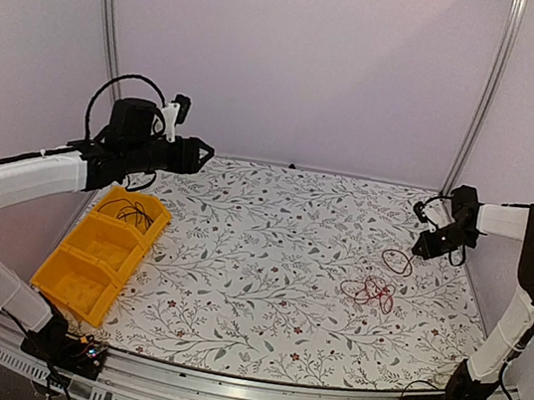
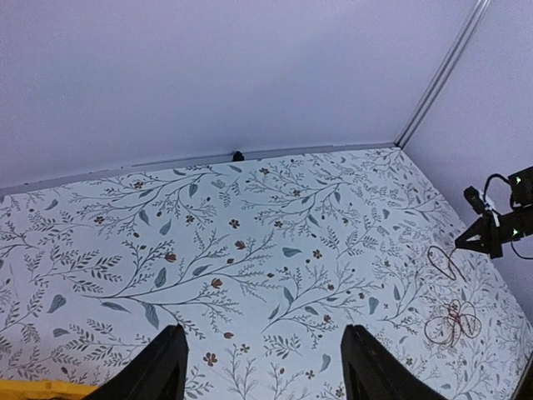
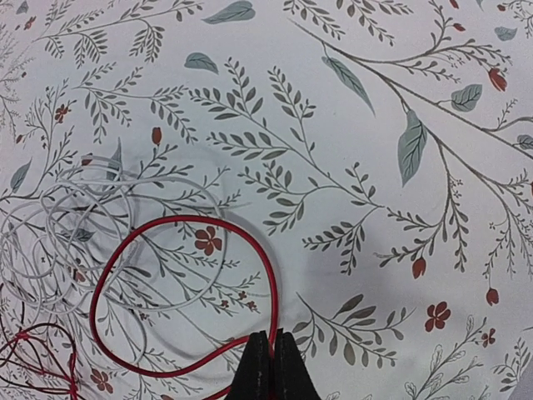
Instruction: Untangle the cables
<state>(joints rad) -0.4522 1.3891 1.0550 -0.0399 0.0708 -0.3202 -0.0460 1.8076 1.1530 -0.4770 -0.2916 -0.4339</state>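
Overhead view: floral-print surface (image 1: pixel 272 231), arms at the left and right edges of the frame.

Right gripper (image 3: pixel 271 346): jaws pressed together, pinching a red cable loop (image 3: pixel 187 217). Both runs of the loop lead into the fingertips. The loop spreads up and left of the fingertips in the wrist view and lies against the surface. In the overhead view this sits at right of centre, just below the gripper tip.

White cables (image 3: pixel 100 208): several thin overlapping coils at left of the right wrist frame. The red loop crosses over their right side. I cannot tell whether they are knotted together.

Red tangle (image 1: pixel 370 293): a small cluster of darker red loops, right of centre in the overhead frame, just below and left of the pinched loop. Its edge shows at the lower left corner of the right wrist view.

Left gripper (image 2: pixel 262 332): jaws wide apart, nothing between them. It is raised above the surface at upper left of the overhead frame, well apart from the tangle.

Yellow bin (image 1: pixel 99 250): three compartments, at lower left. A black cable (image 1: pixel 129 212) lies in the uppermost compartment.
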